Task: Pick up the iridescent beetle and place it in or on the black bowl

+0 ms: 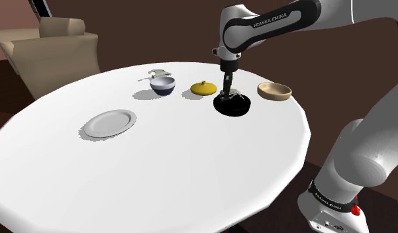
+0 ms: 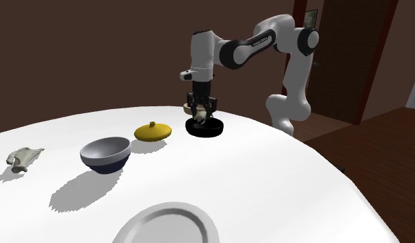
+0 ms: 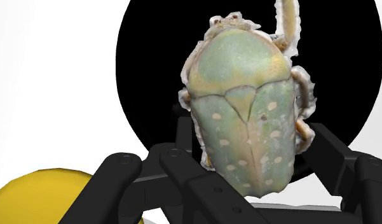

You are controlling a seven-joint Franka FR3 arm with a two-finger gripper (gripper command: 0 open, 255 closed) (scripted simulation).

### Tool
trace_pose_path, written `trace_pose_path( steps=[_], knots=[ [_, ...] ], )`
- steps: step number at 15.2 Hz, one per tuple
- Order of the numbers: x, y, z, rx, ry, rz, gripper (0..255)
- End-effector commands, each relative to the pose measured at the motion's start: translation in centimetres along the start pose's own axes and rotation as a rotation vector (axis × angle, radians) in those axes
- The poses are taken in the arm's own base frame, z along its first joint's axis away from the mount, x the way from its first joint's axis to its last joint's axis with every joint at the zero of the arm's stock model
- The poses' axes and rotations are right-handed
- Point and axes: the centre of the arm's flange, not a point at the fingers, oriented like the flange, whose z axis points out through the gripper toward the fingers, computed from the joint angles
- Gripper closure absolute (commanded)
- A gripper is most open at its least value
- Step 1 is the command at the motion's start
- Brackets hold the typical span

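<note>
The beetle [image 3: 243, 108] has a pale green, spotted shell with tan edges. It hangs just above the black bowl [image 3: 151, 76], clasped on both sides by the black fingers of my gripper [image 3: 252, 135]. In the shoulder view the gripper [image 1: 228, 90] points straight down over the black bowl [image 1: 230, 107] at the far side of the round white table [image 1: 191, 172], with the beetle [image 1: 233, 94] at its tips. The second exterior view shows the beetle [image 2: 197, 109] in the gripper [image 2: 199, 110], a little above the bowl [image 2: 204, 128].
A yellow domed lid [image 1: 204, 88] lies beside the black bowl, then a dark blue bowl [image 1: 162, 85] and a crumpled pale object [image 1: 157, 73]. A tan bowl [image 1: 274, 91] sits on the other side. A white plate [image 1: 110, 123] lies nearer. A beige armchair [image 1: 51, 49] stands behind.
</note>
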Motion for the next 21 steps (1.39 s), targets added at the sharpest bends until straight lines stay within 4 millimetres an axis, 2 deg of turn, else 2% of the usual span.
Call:
trace_pose_path(
  steps=[1,9,10,15,19,21],
  knots=[
    [0.0,-0.1,0.8,0.0,0.0,0.0,255],
    [0.0,-0.1,0.8,0.0,0.0,0.0,255],
    [0.0,-0.1,0.8,0.0,0.0,0.0,0],
    [0.0,-0.1,0.8,0.0,0.0,0.0,0],
    [0.0,-0.1,-4.2,0.0,0.0,0.0,0],
    [0.0,-0.1,-4.2,0.0,0.0,0.0,0]
  ],
)
